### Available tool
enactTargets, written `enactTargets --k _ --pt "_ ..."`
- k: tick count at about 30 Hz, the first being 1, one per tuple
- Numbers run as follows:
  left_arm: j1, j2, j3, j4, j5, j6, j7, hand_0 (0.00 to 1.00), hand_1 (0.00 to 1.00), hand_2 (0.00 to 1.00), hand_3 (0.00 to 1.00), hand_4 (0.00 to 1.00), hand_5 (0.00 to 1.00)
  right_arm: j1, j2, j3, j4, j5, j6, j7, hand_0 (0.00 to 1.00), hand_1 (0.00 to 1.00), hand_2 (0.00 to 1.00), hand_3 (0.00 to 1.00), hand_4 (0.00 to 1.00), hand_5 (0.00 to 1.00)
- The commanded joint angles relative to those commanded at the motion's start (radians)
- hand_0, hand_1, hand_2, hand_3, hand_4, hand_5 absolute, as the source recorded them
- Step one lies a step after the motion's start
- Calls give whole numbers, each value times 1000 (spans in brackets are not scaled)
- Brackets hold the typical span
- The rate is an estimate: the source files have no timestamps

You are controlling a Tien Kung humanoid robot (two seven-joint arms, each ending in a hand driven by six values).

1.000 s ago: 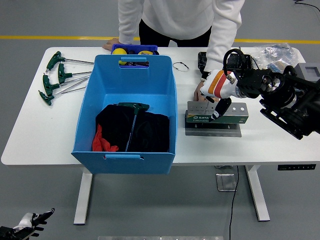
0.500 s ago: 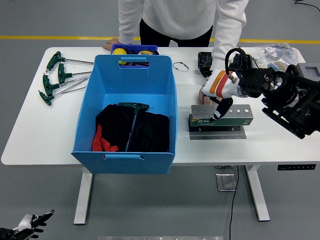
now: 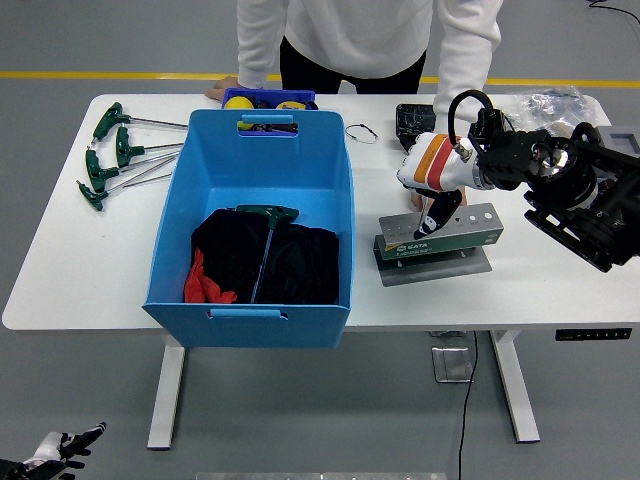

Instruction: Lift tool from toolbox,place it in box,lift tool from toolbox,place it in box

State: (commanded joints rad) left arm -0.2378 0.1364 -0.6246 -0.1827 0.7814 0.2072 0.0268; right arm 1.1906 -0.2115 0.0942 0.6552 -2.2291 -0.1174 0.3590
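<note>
The toolbox (image 3: 445, 236) is a green and grey metal tool stand on a grey base plate, right of the blue box (image 3: 172, 215). It sits skewed, its right end turned away from me. My right hand (image 3: 432, 208), in a white and orange glove, reaches down onto the stand's left part; any tool under it is hidden. A green T-handle tool (image 3: 268, 216) lies in the blue box on black cloth (image 3: 300, 262). My left hand (image 3: 60, 446) hangs open below table level at the bottom left.
Several green T-handle wrenches (image 3: 115, 152) lie at the table's left end. A person in white stands at the far side, one hand (image 3: 222, 92) on the table, the other sleeve (image 3: 466, 50) reaching down behind my right hand. A black case (image 3: 412, 120) and plastic bags (image 3: 545, 100) lie far right.
The toolbox has slid slightly right and turned, its right end swinging away from me. My right hand has risen a little. The person's hand beside the stand is still partly visible.
</note>
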Motion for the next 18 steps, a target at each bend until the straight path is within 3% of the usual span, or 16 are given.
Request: enactTargets --k 1,2,10,18 --pt "2 0 -2 0 2 0 0 630 664 702 724 747 672 4 -2 -5 4 10 -9 3 156 72 97 82 976 785" --pt "3 1 -3 1 3 0 0 627 659 701 724 747 672 6 -3 -7 5 14 -13 4 118 32 67 51 915 732" --pt "13 3 -13 3 14 1 1 625 658 700 724 747 672 29 -25 -44 48 83 -55 2 95 9 52 37 897 725" --pt "24 6 -32 3 31 1 4 622 656 699 724 747 672 58 -61 -62 98 107 -67 -10 66 2 38 33 911 741"
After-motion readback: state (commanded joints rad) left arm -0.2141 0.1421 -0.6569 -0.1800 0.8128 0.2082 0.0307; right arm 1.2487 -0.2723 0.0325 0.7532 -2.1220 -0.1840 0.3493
